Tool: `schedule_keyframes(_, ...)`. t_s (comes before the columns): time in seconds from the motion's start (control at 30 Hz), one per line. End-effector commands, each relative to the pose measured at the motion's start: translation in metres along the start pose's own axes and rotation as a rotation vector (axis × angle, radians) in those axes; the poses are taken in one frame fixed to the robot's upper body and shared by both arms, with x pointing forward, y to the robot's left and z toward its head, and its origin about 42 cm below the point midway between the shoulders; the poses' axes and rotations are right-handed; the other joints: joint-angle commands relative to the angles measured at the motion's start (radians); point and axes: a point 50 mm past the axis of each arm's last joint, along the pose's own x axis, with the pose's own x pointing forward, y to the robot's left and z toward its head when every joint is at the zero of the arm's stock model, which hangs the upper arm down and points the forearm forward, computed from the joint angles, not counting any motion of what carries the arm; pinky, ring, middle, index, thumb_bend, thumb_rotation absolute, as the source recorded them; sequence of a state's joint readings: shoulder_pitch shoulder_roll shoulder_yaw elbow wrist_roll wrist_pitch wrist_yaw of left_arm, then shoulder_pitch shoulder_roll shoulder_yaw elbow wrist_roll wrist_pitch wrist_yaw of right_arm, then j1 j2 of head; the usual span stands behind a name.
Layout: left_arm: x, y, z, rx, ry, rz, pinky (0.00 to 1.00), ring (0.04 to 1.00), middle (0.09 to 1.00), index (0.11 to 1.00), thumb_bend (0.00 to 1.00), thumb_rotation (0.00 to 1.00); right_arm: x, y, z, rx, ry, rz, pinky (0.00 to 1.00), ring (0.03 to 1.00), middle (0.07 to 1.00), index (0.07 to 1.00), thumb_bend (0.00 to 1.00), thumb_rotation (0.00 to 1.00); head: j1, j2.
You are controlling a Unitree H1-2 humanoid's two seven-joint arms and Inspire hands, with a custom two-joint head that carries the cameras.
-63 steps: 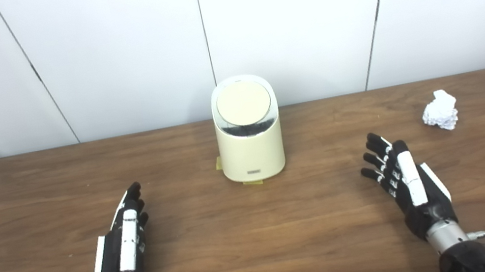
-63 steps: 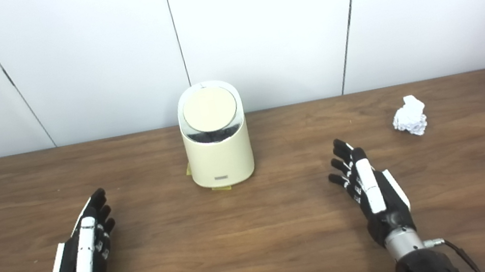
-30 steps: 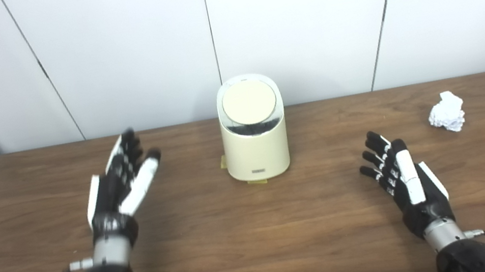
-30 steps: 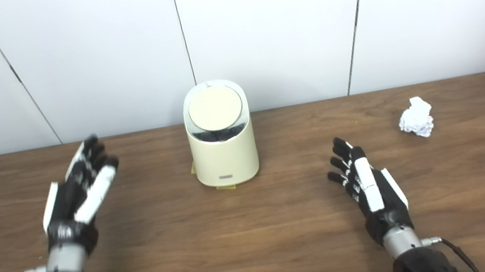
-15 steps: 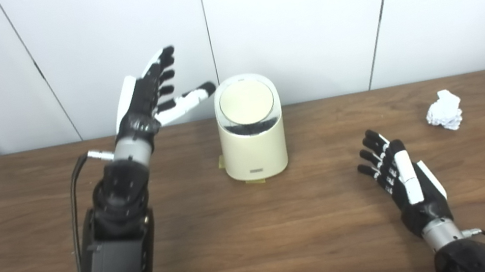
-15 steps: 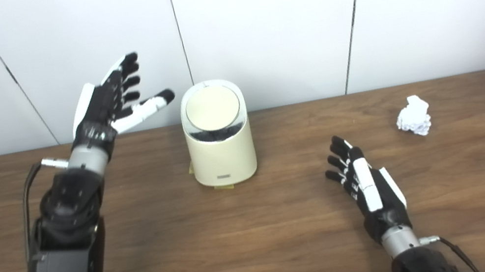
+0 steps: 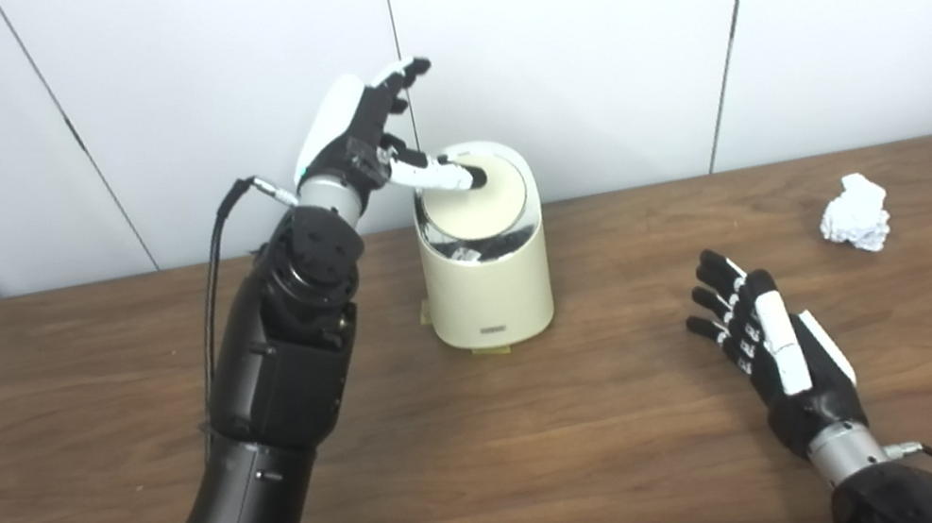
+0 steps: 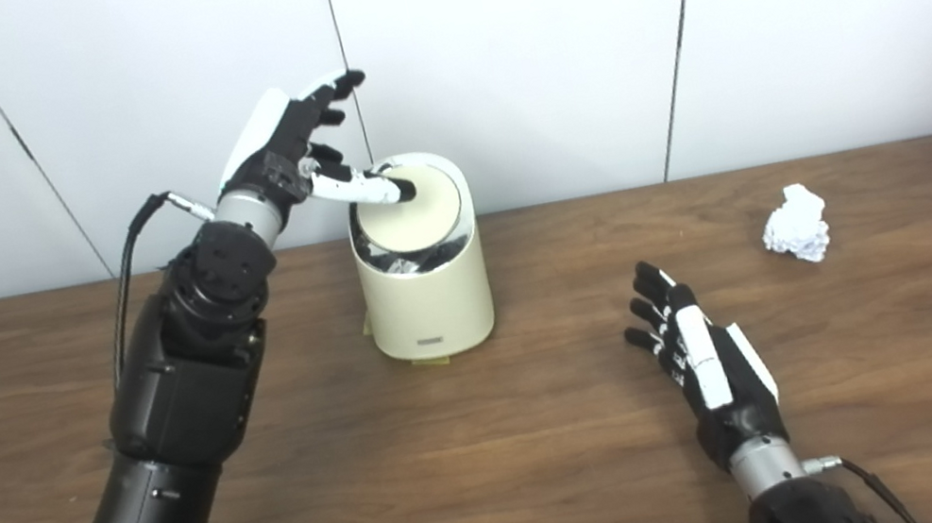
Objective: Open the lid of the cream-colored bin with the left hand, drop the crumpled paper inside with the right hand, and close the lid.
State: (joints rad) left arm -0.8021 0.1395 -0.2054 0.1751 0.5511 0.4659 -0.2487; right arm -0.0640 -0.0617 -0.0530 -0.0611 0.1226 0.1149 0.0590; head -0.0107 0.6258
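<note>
The cream-colored bin (image 7: 490,291) stands at the back middle of the table, its round lid (image 7: 477,207) facing me. My left hand (image 7: 367,135) is raised beside the bin's top, open, with its thumb tip resting on the upper part of the lid. The lid slopes toward me, with a shiny dark rim below it. The crumpled white paper (image 7: 853,213) lies on the table at the far right. My right hand (image 7: 767,338) is open and empty, just above the table, to the left of and nearer than the paper.
The brown wooden table (image 7: 499,447) runs up to a white panelled wall (image 7: 580,40) just behind the bin. Yellow tape tabs (image 7: 489,350) show at the bin's base. A cable (image 7: 210,249) hangs from my left wrist.
My left arm has risen from the table and swung right; its thumb now touches the bin's lid, which has not tipped. My right hand has barely moved.
</note>
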Motion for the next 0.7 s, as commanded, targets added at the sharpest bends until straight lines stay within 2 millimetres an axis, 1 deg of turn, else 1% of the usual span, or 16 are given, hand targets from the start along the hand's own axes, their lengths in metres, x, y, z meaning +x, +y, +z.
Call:
schedule_keyframes(0.0, 0.008, 0.017, 0.028, 0.057, -0.063, 0.055, 0.77, 0.927, 0.957, 0.941, 0.92, 0.03, 0.006, 0.003, 0.016, -0.007, -0.059, 0.007, 0.93, 0.943, 0.951, 0.935, 0.63, 1.00, -0.001, 0.003)
schedule_keyframes(0.1, 0.010, 0.010, 0.026, 0.123, -0.076, 0.057, 0.77, 0.931, 0.966, 0.935, 0.93, 0.02, 0.005, 0.004, 0.017, -0.007, -0.062, 0.003, 0.93, 0.944, 0.948, 0.932, 0.63, 1.00, 0.000, 0.008)
schedule_keyframes(0.2, 0.011, 0.003, 0.022, 0.208, -0.098, 0.055, 0.77, 0.933, 0.981, 0.938, 0.91, 0.00, 0.005, 0.005, 0.018, -0.009, -0.062, 0.000, 0.93, 0.943, 0.945, 0.930, 0.63, 1.00, 0.006, 0.016)
schedule_keyframes(0.37, 0.009, -0.005, 0.018, 0.341, -0.135, 0.059, 0.85, 0.944, 0.962, 0.937, 0.89, 0.00, 0.006, 0.006, 0.019, -0.008, -0.061, 0.003, 0.93, 0.947, 0.948, 0.934, 0.64, 1.00, 0.006, 0.020)
schedule_keyframes(0.57, 0.010, -0.012, 0.013, 0.461, -0.165, 0.062, 0.83, 0.921, 0.924, 0.931, 0.90, 0.00, 0.007, 0.008, 0.020, 0.000, -0.069, 0.015, 0.95, 0.953, 0.954, 0.935, 0.64, 1.00, 0.003, 0.022)
schedule_keyframes(0.67, 0.010, -0.015, 0.010, 0.503, -0.176, 0.061, 0.84, 0.917, 0.921, 0.934, 0.90, 0.00, 0.007, 0.009, 0.020, 0.001, -0.068, 0.008, 0.94, 0.951, 0.951, 0.931, 0.66, 1.00, 0.005, 0.025)
